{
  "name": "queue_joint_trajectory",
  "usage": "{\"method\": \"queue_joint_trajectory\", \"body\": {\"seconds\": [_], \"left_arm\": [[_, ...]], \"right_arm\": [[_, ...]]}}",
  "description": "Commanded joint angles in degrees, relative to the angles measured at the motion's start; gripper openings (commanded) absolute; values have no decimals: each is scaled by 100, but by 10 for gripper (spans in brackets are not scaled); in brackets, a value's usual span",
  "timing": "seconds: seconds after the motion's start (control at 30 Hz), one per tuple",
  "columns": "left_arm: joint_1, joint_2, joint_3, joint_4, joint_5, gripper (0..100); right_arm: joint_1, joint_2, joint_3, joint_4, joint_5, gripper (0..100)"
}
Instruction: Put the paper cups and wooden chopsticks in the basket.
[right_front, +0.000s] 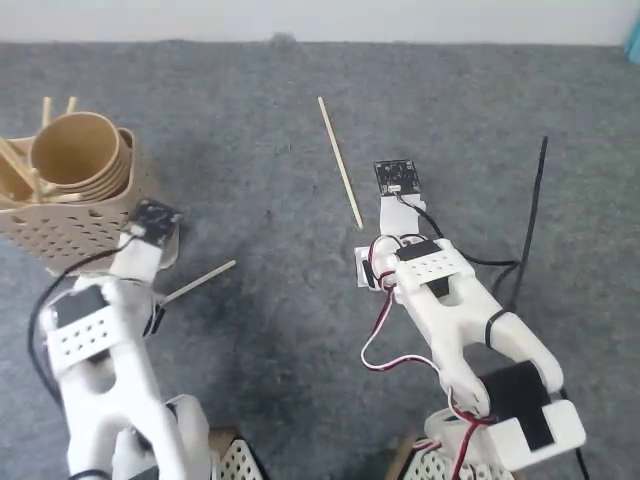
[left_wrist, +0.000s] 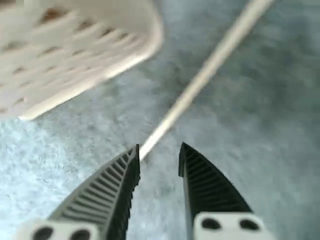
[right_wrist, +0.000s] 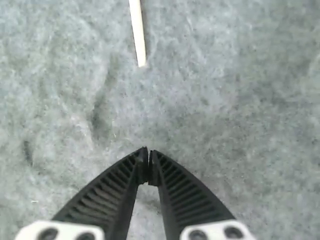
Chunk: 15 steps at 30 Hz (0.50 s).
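My left gripper was open over the grey mat, one wooden chopstick lay with its tip by a finger, near the basket holding paper cups, my right gripper was pinched shut on nothing, second chopstick just ahead.

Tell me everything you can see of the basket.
The basket is beige, apparently plastic, with walls perforated by rows of small holes. It stands upright on the grey carpet at the far left, holding nested paper cups and several wooden chopsticks that stick up past its rim. The left tool is open beside its near corner, tips not touching it.
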Motion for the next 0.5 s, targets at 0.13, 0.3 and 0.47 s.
{"method": "queue_joint_trajectory", "body": {"seconds": [0.13,0.3,0.47], "left_arm": [[-255,-53,804,-1178,290,124],[-299,-26,813,-1178,325,124],[-299,0,813,-1196,308,124]], "right_arm": [[92,-312,-9,-40,-70,8],[92,-312,-9,-40,-70,8],[92,-321,-9,-40,-70,8]]}}
